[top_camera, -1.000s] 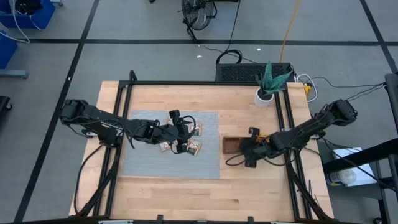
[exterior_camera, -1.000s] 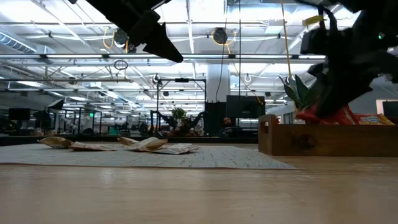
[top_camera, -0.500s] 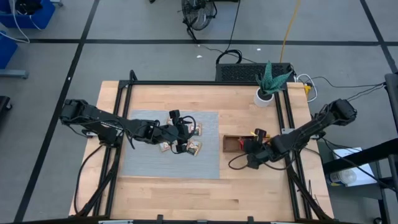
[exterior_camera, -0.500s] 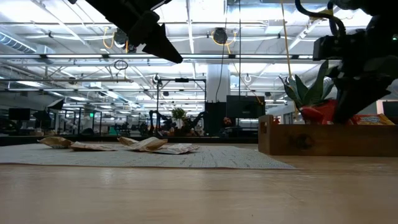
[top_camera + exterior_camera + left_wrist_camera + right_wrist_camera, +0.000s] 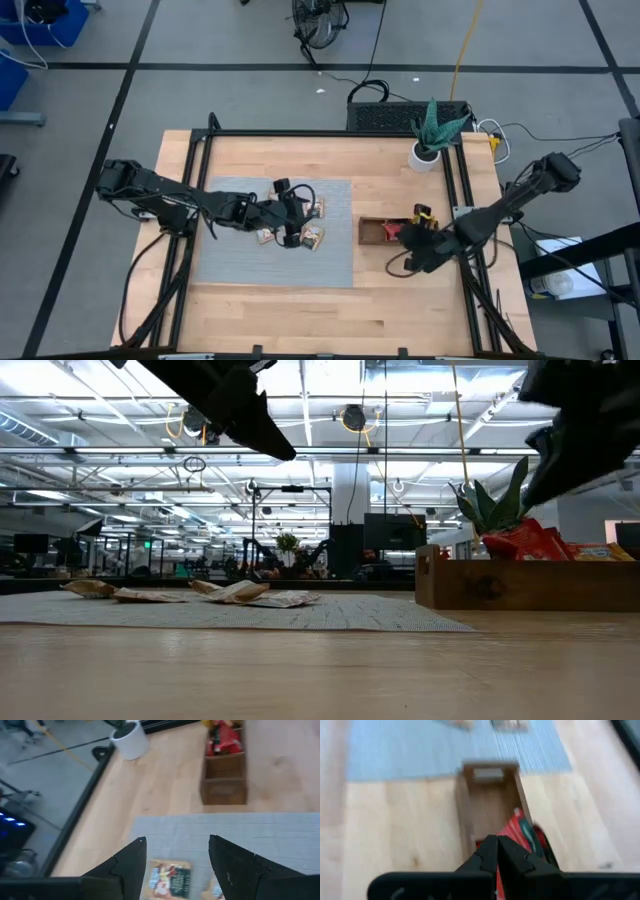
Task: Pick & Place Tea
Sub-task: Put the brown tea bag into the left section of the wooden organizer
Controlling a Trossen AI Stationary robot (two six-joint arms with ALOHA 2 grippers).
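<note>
Left gripper [image 5: 175,865] jaws released above tea sachets [image 5: 312,237] on mat [image 5: 235,262] | right gripper [image 5: 497,851] clenched (empty) over tray [image 5: 462,805]

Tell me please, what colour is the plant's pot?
The pot is white, clearest in the left wrist view.

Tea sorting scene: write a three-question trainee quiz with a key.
1. True or false: the left claw hangs open above tea sachets on the grey mat.
2. The right claw is: A) open, B) shut, C) holding a sachet.
3. Where do red sachets already lie?

Key: 1 true. 2 B. 3 In the wooden tray, in the compartments farther from the mat; the nearest compartment looks empty.
</note>
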